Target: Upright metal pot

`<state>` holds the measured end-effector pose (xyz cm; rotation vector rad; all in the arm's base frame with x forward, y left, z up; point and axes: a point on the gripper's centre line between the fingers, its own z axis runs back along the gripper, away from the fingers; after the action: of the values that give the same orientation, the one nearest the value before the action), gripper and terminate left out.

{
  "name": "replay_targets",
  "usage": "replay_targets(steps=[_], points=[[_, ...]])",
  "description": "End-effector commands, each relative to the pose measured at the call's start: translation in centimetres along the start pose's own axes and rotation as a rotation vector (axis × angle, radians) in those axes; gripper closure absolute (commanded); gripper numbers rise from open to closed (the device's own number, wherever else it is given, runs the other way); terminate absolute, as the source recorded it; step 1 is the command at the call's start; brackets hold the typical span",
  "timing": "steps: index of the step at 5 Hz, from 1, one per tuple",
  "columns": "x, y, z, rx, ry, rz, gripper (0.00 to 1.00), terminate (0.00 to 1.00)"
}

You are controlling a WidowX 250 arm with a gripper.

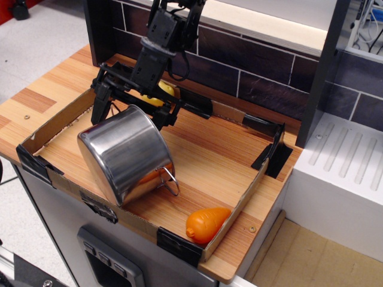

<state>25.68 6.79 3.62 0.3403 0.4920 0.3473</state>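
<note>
The metal pot (pixel 122 152) is shiny and steel. It lies tipped over in the cardboard tray (pixel 57 116), with its flat base facing front left and its mouth toward the back right. A wire loop handle (pixel 172 180) sticks out at its lower right. My gripper (pixel 133 115) is open wide, right at the pot's upper back edge. One finger (pixel 99 110) is at the pot's left side and the other is at its right. I cannot tell whether they touch the pot. An orange reflection shows on the pot's side.
A yellow toy vegetable (pixel 158 94) lies behind the gripper at the tray's back wall. An orange toy vegetable (pixel 206 223) lies in the tray's front right corner. A dark tiled wall (pixel 251 66) stands behind. A white ridged rack (pixel 344 161) is at the right.
</note>
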Motion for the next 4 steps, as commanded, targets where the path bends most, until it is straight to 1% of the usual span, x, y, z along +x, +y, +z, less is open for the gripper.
replay_targets(steps=[1, 2, 3, 4], points=[[-0.2, 0.3, 2.1, -0.035, -0.057, -0.001, 1.00, 0.00], [0.0, 1.0, 3.3, -0.022, -0.094, -0.025, 1.00, 0.00], [0.6, 2.5, 5.7, -0.007, -0.176, -0.038, 1.00, 0.00], [1.7, 3.5, 7.8, -0.024, -0.270, -0.008, 1.00, 0.00]])
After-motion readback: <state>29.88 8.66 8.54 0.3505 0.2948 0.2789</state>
